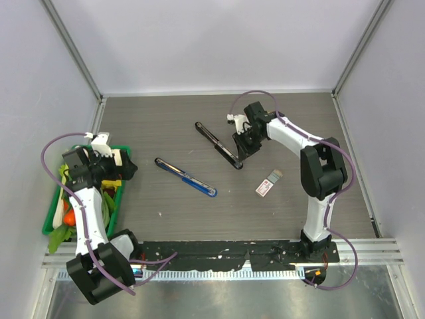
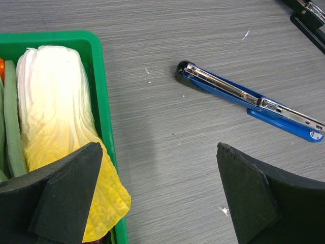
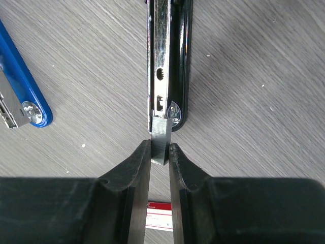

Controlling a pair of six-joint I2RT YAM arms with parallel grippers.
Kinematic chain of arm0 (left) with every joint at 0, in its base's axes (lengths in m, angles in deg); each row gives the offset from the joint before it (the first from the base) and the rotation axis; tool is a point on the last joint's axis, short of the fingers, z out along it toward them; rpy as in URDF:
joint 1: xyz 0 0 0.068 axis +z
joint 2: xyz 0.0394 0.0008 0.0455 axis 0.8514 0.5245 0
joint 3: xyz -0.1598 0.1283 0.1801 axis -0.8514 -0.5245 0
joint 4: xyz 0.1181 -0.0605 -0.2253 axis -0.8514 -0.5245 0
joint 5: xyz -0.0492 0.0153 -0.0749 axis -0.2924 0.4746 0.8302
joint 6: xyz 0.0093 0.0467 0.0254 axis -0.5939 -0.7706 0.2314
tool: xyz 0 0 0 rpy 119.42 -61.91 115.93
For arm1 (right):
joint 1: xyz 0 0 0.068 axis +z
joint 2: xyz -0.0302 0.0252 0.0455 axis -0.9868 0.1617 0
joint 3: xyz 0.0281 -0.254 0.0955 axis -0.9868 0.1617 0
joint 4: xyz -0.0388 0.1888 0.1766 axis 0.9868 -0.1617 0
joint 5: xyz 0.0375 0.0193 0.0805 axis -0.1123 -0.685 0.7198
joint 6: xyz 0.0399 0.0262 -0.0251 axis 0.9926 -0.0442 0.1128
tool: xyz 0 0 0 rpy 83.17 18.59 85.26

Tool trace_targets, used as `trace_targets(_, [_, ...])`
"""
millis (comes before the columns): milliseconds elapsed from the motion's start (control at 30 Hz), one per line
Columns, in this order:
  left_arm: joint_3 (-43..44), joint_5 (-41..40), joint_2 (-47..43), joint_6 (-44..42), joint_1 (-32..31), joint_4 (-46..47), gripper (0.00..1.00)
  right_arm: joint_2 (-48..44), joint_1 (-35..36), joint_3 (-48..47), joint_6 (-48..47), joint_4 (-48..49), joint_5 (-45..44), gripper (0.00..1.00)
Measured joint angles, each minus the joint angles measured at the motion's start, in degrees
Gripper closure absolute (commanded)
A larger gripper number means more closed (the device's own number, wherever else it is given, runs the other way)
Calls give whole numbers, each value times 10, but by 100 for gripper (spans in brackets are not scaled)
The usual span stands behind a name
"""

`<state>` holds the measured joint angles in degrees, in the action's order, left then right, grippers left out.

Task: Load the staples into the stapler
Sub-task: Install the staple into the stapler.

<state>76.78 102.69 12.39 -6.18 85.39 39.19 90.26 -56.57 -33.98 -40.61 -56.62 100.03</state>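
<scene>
The black stapler (image 1: 216, 145) lies opened flat at mid-table, its chrome magazine channel (image 3: 159, 61) facing up. My right gripper (image 3: 160, 150) is shut on a short grey strip of staples (image 3: 161, 138), whose far end touches the near end of the channel. In the top view this gripper (image 1: 244, 143) sits at the stapler's right end. The white-and-red staple box (image 1: 267, 185) lies on the table to the right; it also shows between the fingers in the right wrist view (image 3: 159, 216). My left gripper (image 2: 158, 152) is open and empty over the basket's right edge.
A blue stapler (image 1: 186, 177), opened flat, lies left of centre, and shows in the left wrist view (image 2: 249, 99). A green basket (image 1: 50, 212) with a cabbage (image 2: 56, 117) and other vegetables stands at the left edge. Grey walls enclose the table.
</scene>
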Motion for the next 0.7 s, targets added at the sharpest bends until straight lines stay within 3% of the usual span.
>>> trace_targets(700, [0, 0, 0, 0, 0, 0, 0, 37, -28, -21, 33, -33, 74, 75])
